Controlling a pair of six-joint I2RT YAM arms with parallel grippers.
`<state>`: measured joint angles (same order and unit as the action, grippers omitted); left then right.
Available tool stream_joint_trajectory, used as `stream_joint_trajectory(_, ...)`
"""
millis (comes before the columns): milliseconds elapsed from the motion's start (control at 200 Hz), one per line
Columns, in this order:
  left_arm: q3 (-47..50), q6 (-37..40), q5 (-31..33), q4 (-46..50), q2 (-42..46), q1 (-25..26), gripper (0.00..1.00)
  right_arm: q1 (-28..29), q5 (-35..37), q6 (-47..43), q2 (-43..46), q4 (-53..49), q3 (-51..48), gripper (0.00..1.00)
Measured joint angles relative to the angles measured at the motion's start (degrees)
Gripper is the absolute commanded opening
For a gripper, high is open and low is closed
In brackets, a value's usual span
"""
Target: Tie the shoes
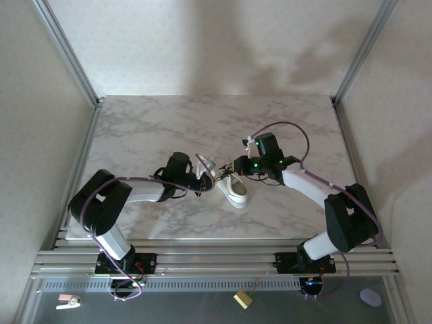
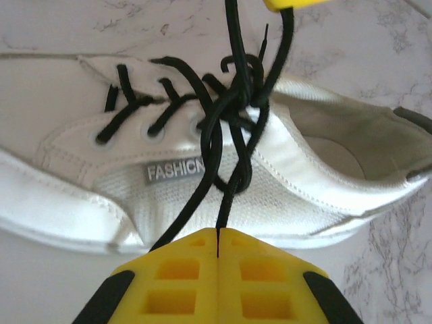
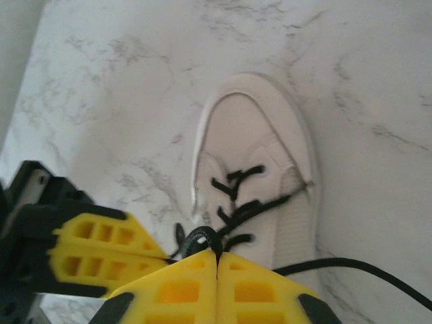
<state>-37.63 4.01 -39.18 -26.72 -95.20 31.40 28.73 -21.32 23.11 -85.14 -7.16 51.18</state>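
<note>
A small white sneaker [image 1: 235,190] lies mid-table between both arms. In the left wrist view the shoe [image 2: 81,202] lies across the frame, and its black laces [image 2: 209,145] cross into a loose tangle above the tongue. My left gripper [image 2: 218,231] is shut on one lace strand that runs up to that tangle. In the right wrist view the shoe [image 3: 253,128] points toe-up, and my right gripper [image 3: 217,255] is shut on a loop of lace [image 3: 202,237] at the top eyelets. The left gripper's yellow fingers [image 3: 101,253] sit just beside it. From above, the left gripper [image 1: 206,177] and right gripper [image 1: 234,166] nearly meet over the shoe.
The marble table [image 1: 148,128] spreads wide behind and beside the shoe. Metal uprights [image 1: 67,50] and plain walls close in the left, right and back. A loose lace end [image 3: 364,268] trails right across the table. A rail [image 1: 216,260] runs along the near edge.
</note>
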Motion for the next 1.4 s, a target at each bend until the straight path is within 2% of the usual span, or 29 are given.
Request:
stream_joint_trajectory(245,4.52,-2.82,1.09,-4.35,5.05,-0.17,0.00,0.00,4.22,-1.27,0.66,-1.90,-0.04,0.00)
stream_joint_trajectory(410,4.98,-5.27,1.05,-7.19,5.16,-0.90,0.00,0.00,4.83,-1.60,1.11,-2.08,-0.55,0.00)
stream_joint_trajectory(661,8.55,-12.57,-0.24,-16.52,5.70,-4.00,0.00,0.02,5.92,-2.99,3.87,-2.12,-1.27,0.00)
stream_joint_trajectory(896,8.92,-18.75,-1.57,-22.60,5.53,-5.35,0.00,0.00,7.23,-4.35,4.59,-2.32,-1.81,0.00)
stream_joint_trajectory(1401,6.91,-30.10,-1.49,-27.65,0.98,-7.30,0.00,0.02,9.46,-7.54,7.98,-3.85,-3.80,0.00)
